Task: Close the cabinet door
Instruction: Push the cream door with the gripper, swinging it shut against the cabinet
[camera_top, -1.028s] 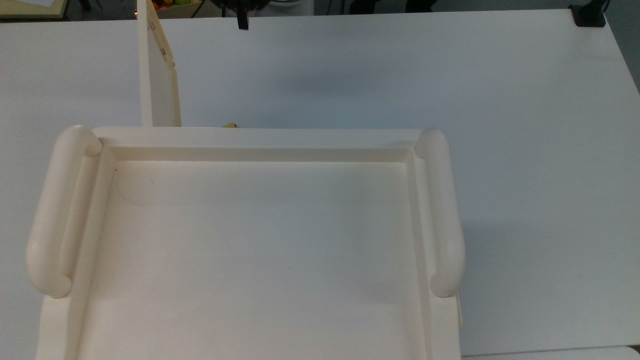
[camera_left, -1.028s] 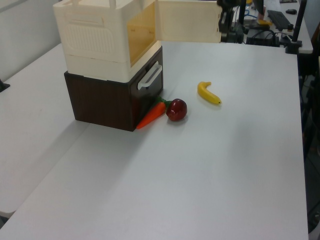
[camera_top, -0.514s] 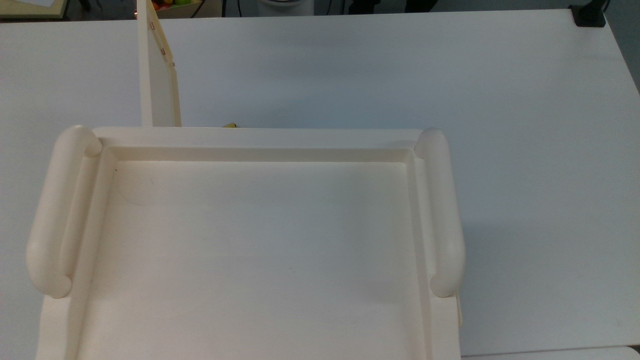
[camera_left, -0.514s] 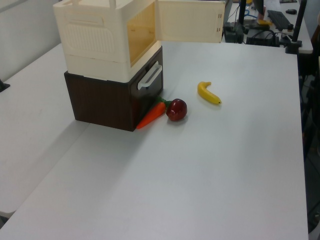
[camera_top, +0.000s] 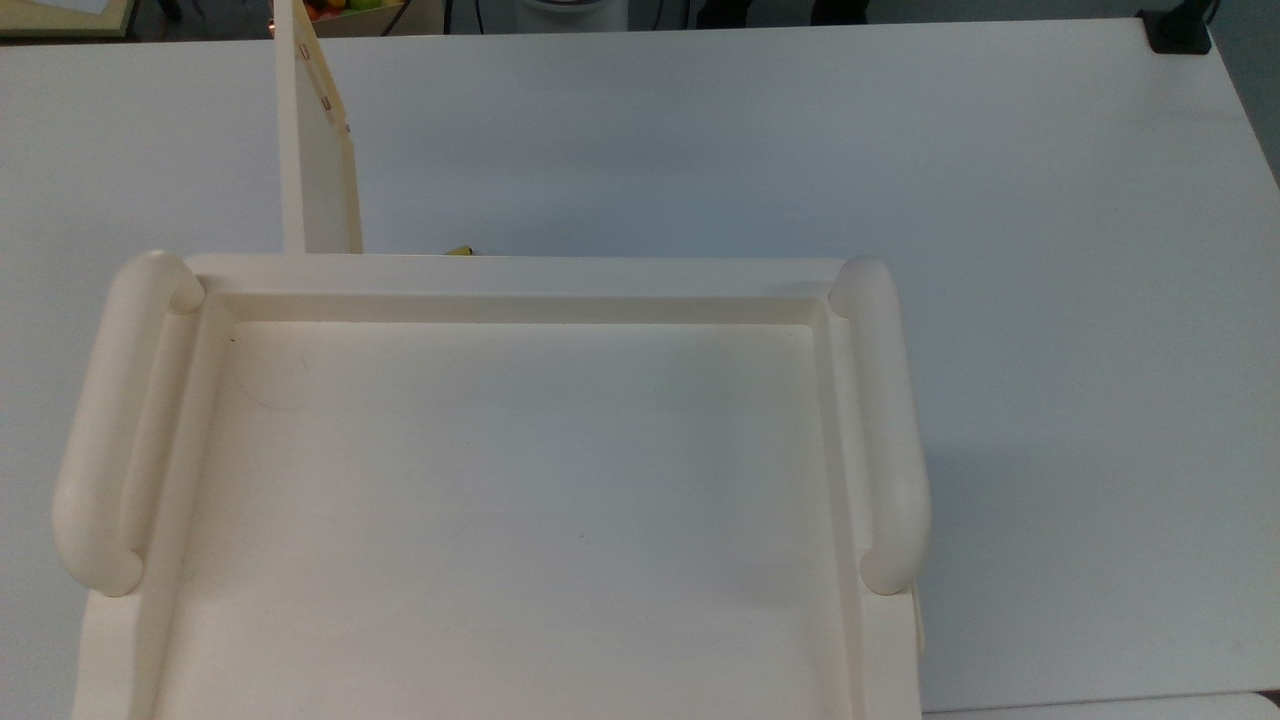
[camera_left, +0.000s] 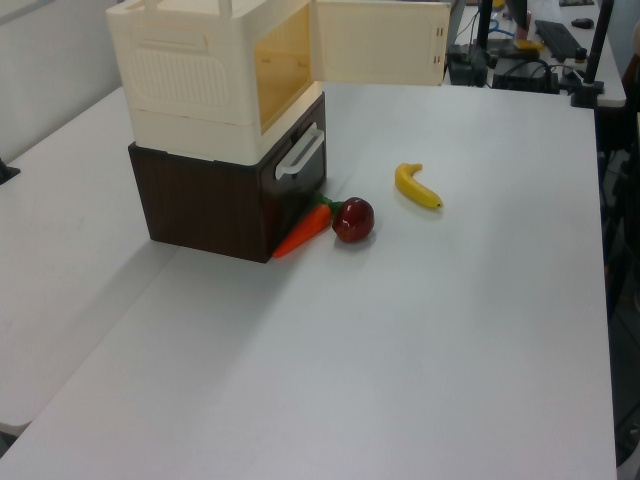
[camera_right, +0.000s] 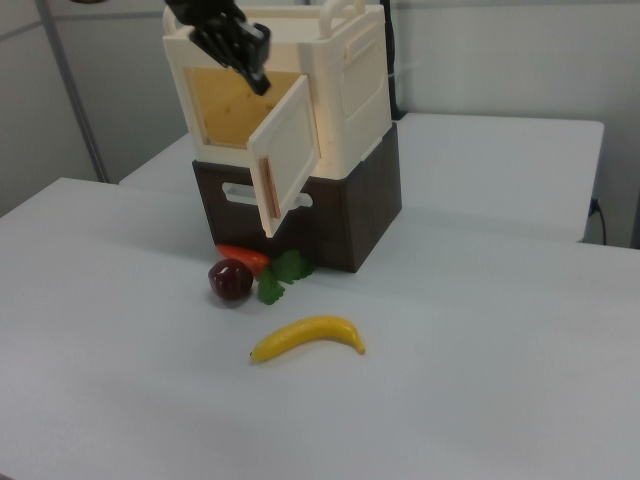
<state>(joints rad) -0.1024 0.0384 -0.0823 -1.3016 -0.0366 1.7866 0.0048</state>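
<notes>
While cabinet door (camera_right: 287, 152) hangs open, hand (camera_right: 250, 70) hovers above it, grip state unclear.

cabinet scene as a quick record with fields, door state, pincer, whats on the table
cabinet: cream unit stacked on a dark brown drawer box
cabinet door: swung open, interior exposed
pincer: dark, in front of the cabinet's upper opening, above the door's top edge in the right view
table: white
on table: banana, dark red apple, carrot lying against the brown box
task status: door not yet closed
</notes>
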